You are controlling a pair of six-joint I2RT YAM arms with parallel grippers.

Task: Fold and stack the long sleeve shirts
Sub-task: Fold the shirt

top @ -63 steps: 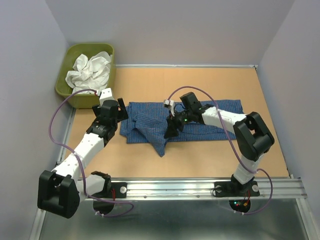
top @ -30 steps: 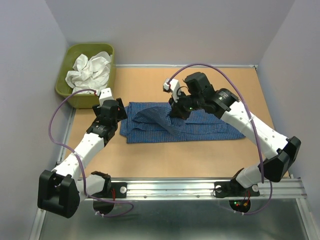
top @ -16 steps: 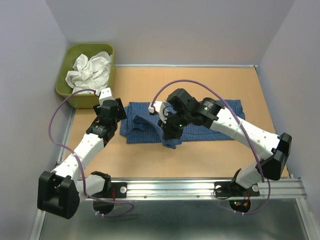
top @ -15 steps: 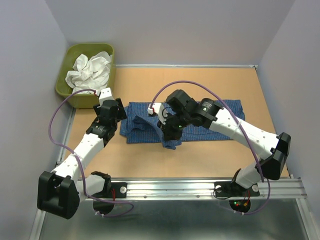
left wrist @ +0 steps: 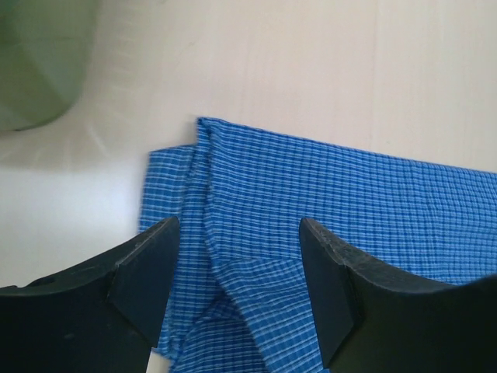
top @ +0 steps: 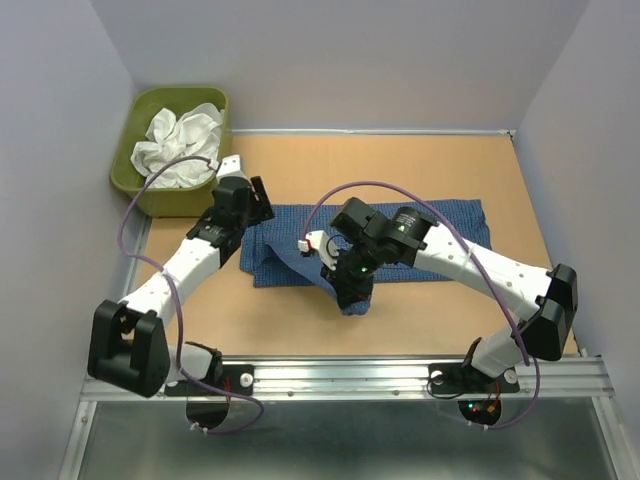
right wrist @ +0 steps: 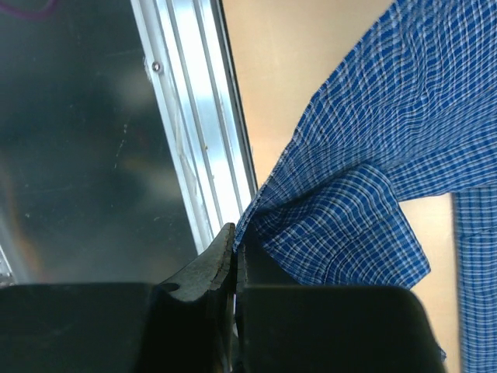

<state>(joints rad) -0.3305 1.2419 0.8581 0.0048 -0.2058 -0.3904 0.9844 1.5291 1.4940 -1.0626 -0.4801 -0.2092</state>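
Folding in hand on the blue checked shirt (top: 440, 232), spread across the table (top: 330, 160).
White garment (top: 182, 140) sits in the tub (top: 133, 183); left gripper (left wrist: 237, 249) hangs open over the shirt's left end; right gripper (right wrist: 234, 242), clamped on a flap, should next lay it flat.

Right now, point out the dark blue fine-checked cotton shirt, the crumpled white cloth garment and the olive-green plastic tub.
dark blue checked shirt (top: 280, 262), top view, flat left part.
white garment (top: 180, 140), top view, crumpled middle.
olive-green tub (top: 130, 135), top view, left wall.
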